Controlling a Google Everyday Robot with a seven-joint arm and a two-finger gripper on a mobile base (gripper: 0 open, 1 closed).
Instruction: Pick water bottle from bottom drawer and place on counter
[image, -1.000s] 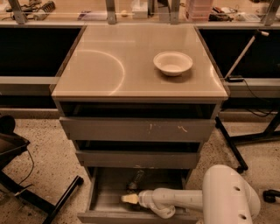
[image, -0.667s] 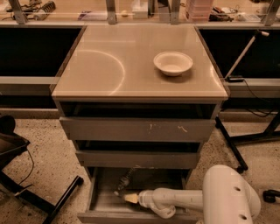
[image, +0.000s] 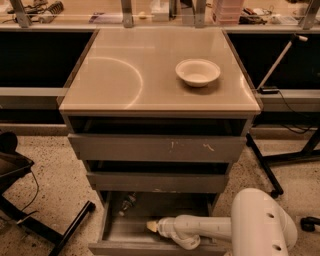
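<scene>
Pincer (image: 151, 226) in the bottom drawer (image: 130, 247), apart or together I cannot tell; bottle (image: 127, 203) lies near, beyond its left

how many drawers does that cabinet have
3, stacked under the counter: top drawer with white scratches, middle drawer below it, bottom drawer pulled farthest out, with the water bottle at its back left and the claw near its front.
</scene>
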